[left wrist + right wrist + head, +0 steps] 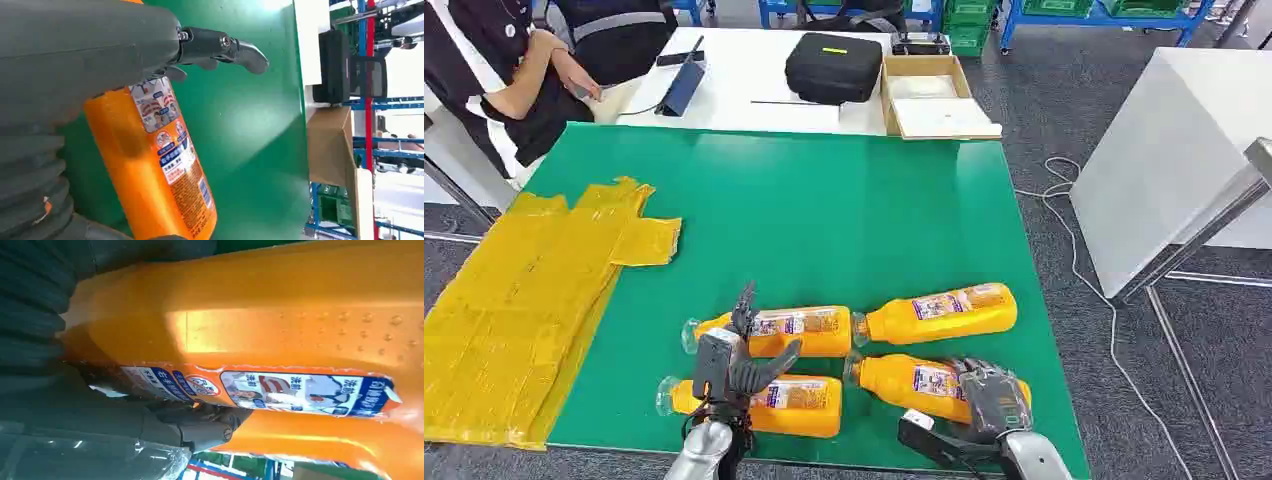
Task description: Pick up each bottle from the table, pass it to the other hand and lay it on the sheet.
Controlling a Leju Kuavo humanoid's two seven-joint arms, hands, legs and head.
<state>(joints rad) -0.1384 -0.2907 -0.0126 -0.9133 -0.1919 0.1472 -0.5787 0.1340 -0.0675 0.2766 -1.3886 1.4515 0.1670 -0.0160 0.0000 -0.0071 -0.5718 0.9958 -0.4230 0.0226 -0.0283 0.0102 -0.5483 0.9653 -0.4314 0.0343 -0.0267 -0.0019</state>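
It looked like a workshop or robot test lab. Beyond the green table point(824, 210) stood blue metal shelving point(1064, 14) with green crates point(969, 25), and behind the table a white desk point(744, 70) held a black case point(833, 66) (zipped) and a cardboard box point(929, 95); grey carpet point(1034, 90) lay beside it.
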